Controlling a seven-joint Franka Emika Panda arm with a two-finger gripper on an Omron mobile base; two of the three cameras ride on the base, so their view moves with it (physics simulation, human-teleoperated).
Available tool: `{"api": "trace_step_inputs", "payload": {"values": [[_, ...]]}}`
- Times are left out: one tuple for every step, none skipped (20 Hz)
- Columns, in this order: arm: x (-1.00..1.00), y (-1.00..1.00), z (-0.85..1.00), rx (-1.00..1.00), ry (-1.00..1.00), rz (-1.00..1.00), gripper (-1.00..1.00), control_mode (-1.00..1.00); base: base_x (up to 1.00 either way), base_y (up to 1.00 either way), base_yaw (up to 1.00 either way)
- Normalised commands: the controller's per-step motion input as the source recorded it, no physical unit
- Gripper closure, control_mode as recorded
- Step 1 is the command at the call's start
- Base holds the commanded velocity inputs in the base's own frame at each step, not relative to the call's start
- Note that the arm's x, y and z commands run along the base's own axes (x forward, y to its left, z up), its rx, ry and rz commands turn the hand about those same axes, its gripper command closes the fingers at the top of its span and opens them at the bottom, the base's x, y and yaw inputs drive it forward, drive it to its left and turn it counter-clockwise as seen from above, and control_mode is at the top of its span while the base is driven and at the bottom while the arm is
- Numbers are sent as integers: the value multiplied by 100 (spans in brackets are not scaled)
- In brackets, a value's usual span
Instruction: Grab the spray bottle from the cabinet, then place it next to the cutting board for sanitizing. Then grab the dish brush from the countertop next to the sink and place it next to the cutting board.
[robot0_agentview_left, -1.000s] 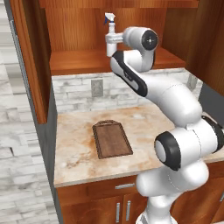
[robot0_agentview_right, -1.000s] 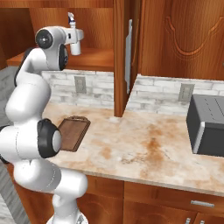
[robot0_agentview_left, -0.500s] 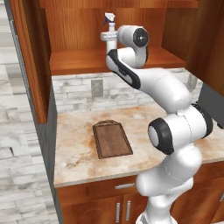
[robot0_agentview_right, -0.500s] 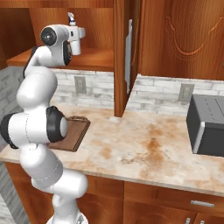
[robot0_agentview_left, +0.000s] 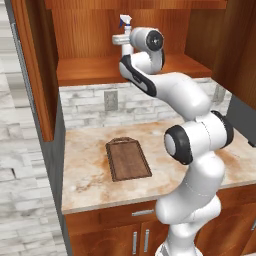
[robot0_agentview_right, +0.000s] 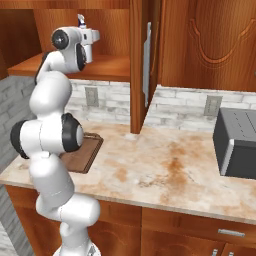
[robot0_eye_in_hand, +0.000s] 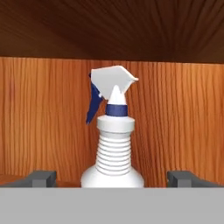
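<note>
- Your gripper (robot0_eye_in_hand: 112, 179) is standing wide open, one fingertip (robot0_eye_in_hand: 40, 178) showing on each side of the spray bottle (robot0_eye_in_hand: 113, 144), with clear gaps between them and the bottle
- The bottle is standing upright on the cabinet (robot0_agentview_left: 90, 70) shelf, right in front of the hand, its trigger head pointing sideways against the wooden back wall
- From the left base view you are seeing the arm reaching up into the cabinet, the bottle's blue-tipped top peeking out just behind the hand
- The cutting board (robot0_agentview_left: 128, 159) is lying flat on the countertop (robot0_agentview_left: 85, 170) below, well apart from the bottle
- A dark toaster (robot0_agentview_right: 236, 142) is sitting on the counter far to the right
</note>
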Motion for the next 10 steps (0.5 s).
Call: {"api": "trace_step_inputs", "payload": {"values": [[36, 1, 0, 0, 0, 0, -100, -100, 0, 0, 0], [34, 2, 0, 0, 0, 0, -100, -100, 0, 0, 0], [31, 4, 0, 0, 0, 0, -100, -100, 0, 0, 0], [31, 4, 0, 0, 0, 0, -100, -100, 0, 0, 0], [24, 6, 0, 0, 0, 0, -100, -100, 0, 0, 0], [24, 4, 0, 0, 0, 0, -100, -100, 0, 0, 0], [24, 4, 0, 0, 0, 0, -100, -100, 0, 0, 0], [23, 4, 0, 0, 0, 0, -100, -100, 0, 0, 0], [25, 6, 0, 0, 0, 0, -100, -100, 0, 0, 0], [26, 6, 0, 0, 0, 0, -100, -100, 0, 0, 0]]}}
